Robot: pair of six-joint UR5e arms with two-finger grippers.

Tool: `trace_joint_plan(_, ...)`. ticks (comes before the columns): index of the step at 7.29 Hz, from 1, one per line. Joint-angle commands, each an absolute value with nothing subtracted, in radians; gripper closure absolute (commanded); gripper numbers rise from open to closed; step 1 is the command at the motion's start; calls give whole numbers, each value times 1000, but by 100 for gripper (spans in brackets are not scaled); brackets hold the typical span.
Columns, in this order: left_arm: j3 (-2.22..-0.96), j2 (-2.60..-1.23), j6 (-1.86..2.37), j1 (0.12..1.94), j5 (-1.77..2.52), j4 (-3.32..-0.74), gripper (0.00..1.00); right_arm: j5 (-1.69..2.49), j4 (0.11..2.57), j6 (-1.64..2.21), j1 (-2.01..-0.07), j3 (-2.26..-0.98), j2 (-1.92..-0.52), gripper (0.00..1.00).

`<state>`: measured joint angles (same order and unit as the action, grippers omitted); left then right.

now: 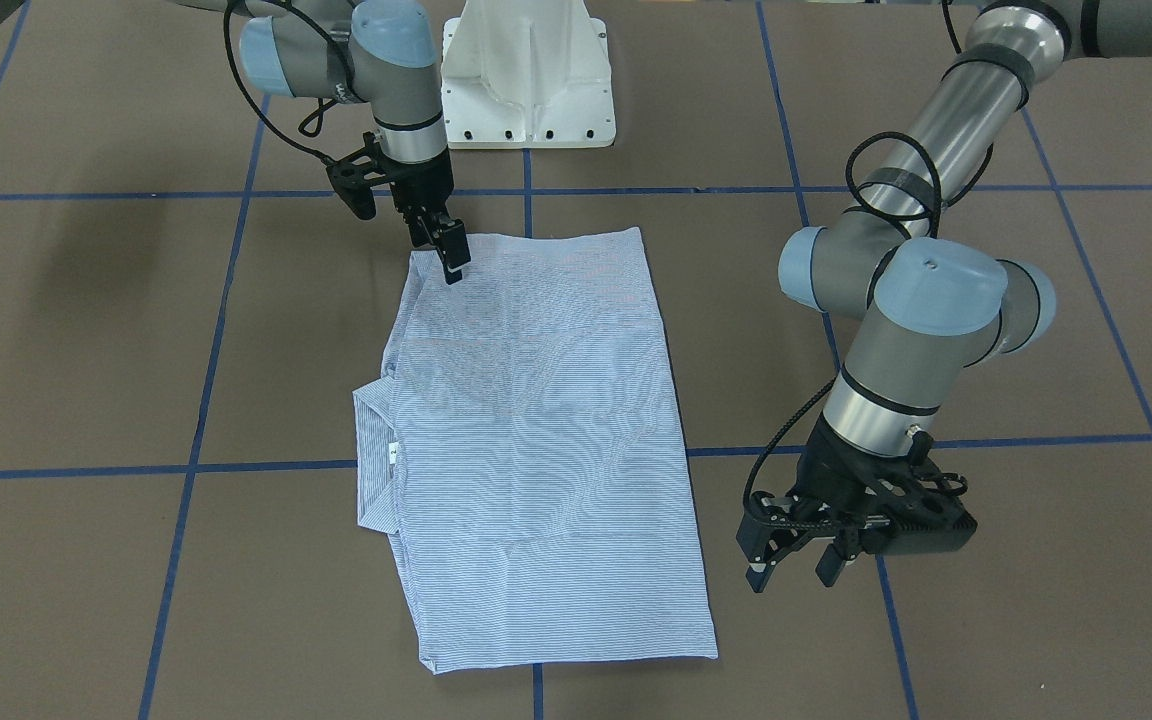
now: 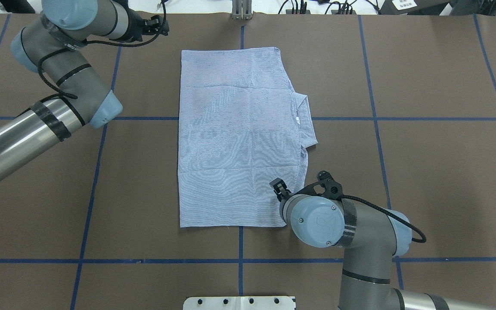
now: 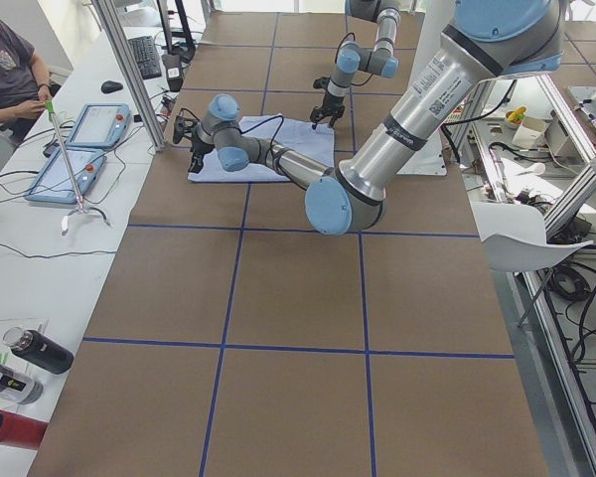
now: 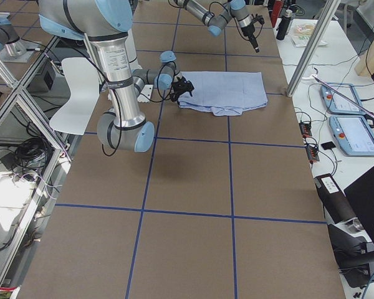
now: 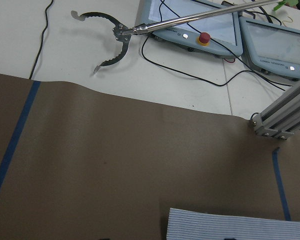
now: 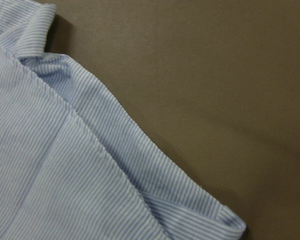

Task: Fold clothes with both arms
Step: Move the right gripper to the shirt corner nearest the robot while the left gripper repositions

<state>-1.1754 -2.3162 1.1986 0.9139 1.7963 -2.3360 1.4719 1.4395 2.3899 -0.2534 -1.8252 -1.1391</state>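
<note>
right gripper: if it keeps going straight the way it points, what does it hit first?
The shirt, most likely. The right gripper points steeply down over the shirt's corner nearest the robot base, close to its edge, with the table beside. How far above the cloth it sits is unclear.

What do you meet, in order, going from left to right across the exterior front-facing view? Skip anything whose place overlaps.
shirt collar → white neck label → shirt's folded body → left gripper. Left out: the right gripper, which overlaps the shirt's corner.
</note>
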Motion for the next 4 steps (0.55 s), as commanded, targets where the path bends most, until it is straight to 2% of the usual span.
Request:
trace_joint_plan(1,-1186,-2316,1209,911,1796,-2333,19,1474,1442,2390,-253,-1825,-1152,6)
trace_joint_plan(2,-1186,-2316,1209,911,1796,-2333,19,1474,1442,2391,-253,-1827,-1152,39)
trace_joint_plan(3,-1190,-2318,1215,911,1796,-2333,19,1474,1474,2391,-253,-1842,-1152,99)
trace_joint_plan(4,-1198,-2316,1219,911,1795,-2333,19,1474,1492,2391,-253,-1859,-1152,100)
